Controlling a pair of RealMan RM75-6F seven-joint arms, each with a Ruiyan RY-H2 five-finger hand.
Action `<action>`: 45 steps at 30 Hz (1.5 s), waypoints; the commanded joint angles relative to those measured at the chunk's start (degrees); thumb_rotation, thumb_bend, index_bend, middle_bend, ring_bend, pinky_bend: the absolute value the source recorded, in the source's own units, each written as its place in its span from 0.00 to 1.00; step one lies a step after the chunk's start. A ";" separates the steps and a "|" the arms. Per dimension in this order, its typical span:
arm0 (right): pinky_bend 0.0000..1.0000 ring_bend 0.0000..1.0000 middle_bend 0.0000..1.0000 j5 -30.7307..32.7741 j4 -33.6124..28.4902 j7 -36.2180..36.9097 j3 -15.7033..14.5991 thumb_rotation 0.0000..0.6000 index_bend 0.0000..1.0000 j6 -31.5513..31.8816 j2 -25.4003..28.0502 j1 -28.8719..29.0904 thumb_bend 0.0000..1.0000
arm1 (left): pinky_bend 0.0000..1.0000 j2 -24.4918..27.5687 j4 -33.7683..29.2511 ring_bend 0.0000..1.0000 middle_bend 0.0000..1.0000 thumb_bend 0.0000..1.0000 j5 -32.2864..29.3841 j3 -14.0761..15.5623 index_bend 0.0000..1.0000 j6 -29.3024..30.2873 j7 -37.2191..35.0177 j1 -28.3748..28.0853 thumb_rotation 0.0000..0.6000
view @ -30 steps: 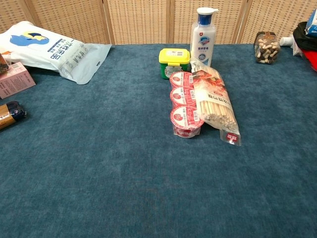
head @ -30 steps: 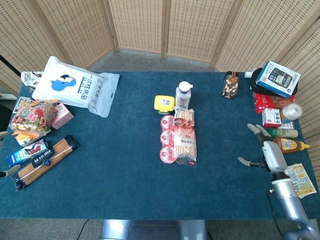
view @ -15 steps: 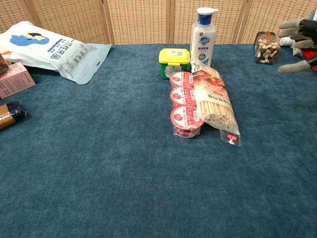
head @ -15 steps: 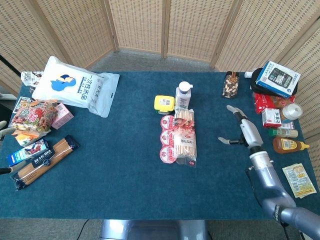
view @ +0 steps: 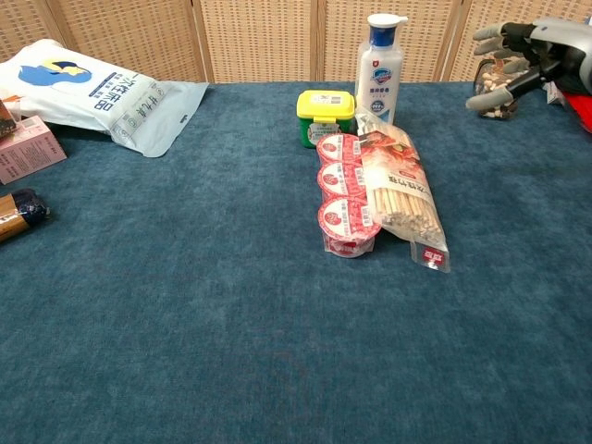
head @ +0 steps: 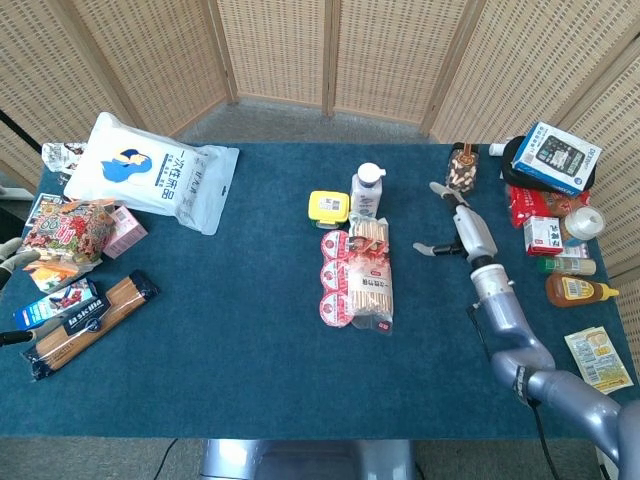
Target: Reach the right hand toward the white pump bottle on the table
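— Where's everything, biggest first?

— The table (head: pixel 250 330) is blue cloth. Far-centre on it stands the bottle (view: pixel 383 61), upright, white with a blue label and a pump head. A yellow-lidded tub (view: pixel 325 117) sits just left of it, and a chopstick packet (view: pixel 399 188) lies just in front, beside a row of cups (view: pixel 344 191).

— And your hand?

— My right hand (head: pixel 458 228) hovers over the cloth to the bottle's right, well apart from it, fingers spread, holding nothing. A jar (head: pixel 461 170) stands just behind it. My left hand is at the far left edge of view.

— How will the bottle handle?

— I judge it a stiff plastic shell, smooth and likely slippery, with some weight if full. It's tall and narrow, so a shove high up could topple it.

— Where would you take it?

— Around the body at label height, from the open right side, not by the pump, which may sink or turn.
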 commanded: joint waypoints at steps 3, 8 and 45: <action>0.00 0.00 0.00 1.90 7.23 2.59 1.96 1.00 0.00 -5.43 -2.63 4.29 0.03 | 0.00 -0.11 -1.51 0.00 0.00 0.00 -1.40 -0.30 0.21 0.27 2.75 -0.11 1.00; 0.00 0.00 0.00 2.31 11.25 5.07 2.87 1.00 0.00 -8.41 -3.95 7.14 0.03 | 0.00 -0.45 -2.62 0.00 0.00 0.00 -2.38 -0.41 0.21 0.69 4.77 -0.01 1.00; 0.38 0.55 0.58 5.69 30.98 19.36 8.24 1.00 0.24 -18.78 -17.46 20.18 0.00 | 0.00 -2.13 -0.62 0.00 0.00 0.00 -7.54 -1.96 0.22 -1.43 7.19 -1.28 1.00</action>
